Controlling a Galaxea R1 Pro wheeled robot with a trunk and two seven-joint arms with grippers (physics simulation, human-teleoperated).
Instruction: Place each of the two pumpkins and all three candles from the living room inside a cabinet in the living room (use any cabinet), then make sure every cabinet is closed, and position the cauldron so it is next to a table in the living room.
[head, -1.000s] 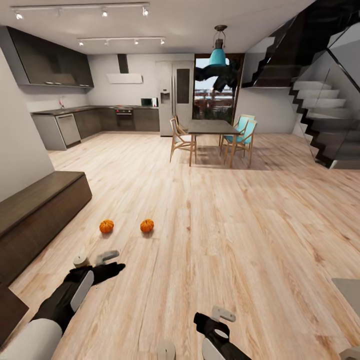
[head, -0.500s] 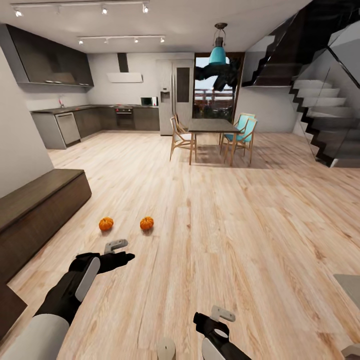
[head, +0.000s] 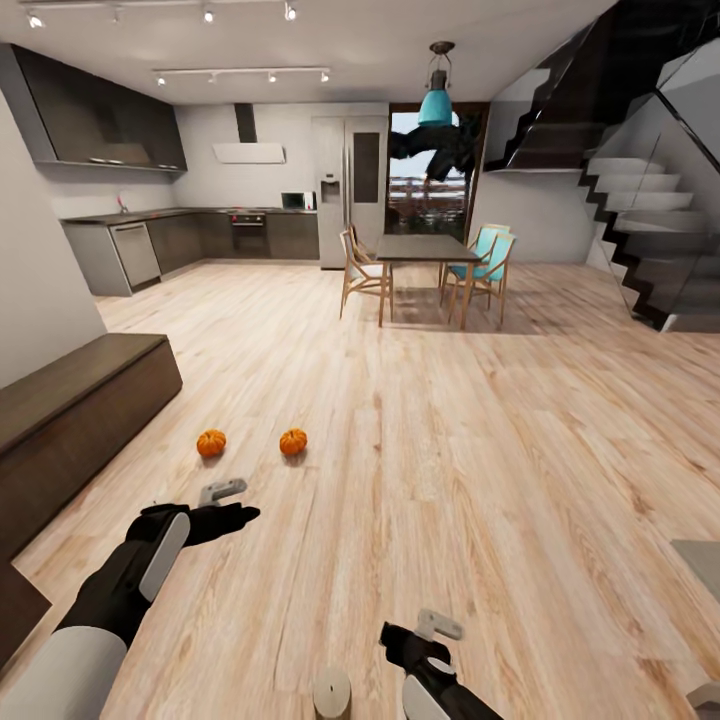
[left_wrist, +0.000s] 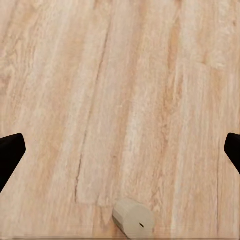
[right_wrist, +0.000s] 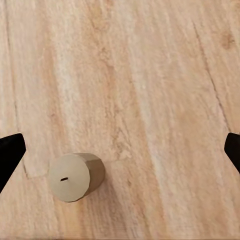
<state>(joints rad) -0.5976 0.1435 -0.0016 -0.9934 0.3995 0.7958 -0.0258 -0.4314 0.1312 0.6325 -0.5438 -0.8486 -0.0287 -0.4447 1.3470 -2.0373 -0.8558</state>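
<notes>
Two orange pumpkins (head: 211, 442) (head: 293, 441) lie on the wood floor in front of the long dark-brown cabinet (head: 80, 400), whose fronts look closed. My left gripper (head: 232, 503) hovers open just short of them. Below it a grey-beige candle (left_wrist: 132, 218) stands on the floor, between and behind the open fingers (left_wrist: 10, 155). A second candle (head: 332, 693) stands at the bottom of the head view, left of my open right gripper (head: 420, 635). The right wrist view has that candle (right_wrist: 75, 176) upright below the spread fingertips (right_wrist: 10, 152). The cauldron is out of view.
A corner of the low grey table (head: 700, 555) juts in at the right edge. Farther off stand a dark dining table with chairs (head: 425, 255), the kitchen units (head: 180, 240) and a staircase (head: 640, 220). Open wood floor stretches between.
My left arm swung forward and right, and it now covers the candle that stood beside its gripper. The whole view shifted slightly, bringing the bottom candle further into the picture.
</notes>
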